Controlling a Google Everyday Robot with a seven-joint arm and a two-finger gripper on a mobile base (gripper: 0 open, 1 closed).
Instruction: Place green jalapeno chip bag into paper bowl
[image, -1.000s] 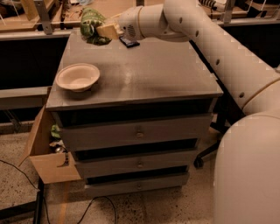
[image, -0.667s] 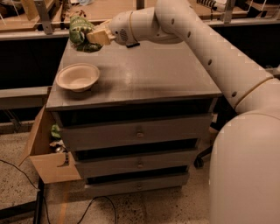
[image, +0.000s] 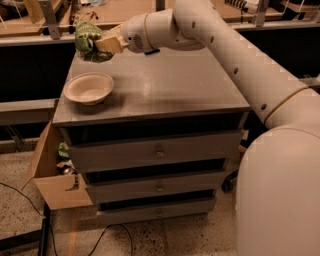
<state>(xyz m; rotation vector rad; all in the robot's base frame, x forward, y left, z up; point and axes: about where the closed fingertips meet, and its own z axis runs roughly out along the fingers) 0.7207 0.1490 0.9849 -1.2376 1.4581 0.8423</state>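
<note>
The robot's pale arm reaches from the right side across the back of the surface, which is the grey top of a chest of three drawers. At the end of the arm, the tool sits over the rear left corner of the surface, pointing left. Its tan fingers are clamped on the chip bag, a crumpled green bag with pale patches that sticks out to the left of the tool. The bag hangs at the back left edge of the surface. Whether its lower end touches the top cannot be told.

The paper bowl stands upright near the front left corner of the surface. It is off-white and has nothing in it. It lies in front of the bag and apart from it.

On the floor to the left of the drawers stands an open cardboard box, just beside the chest, with something green showing inside it. Dark cables trail over the speckled floor in front.
</note>
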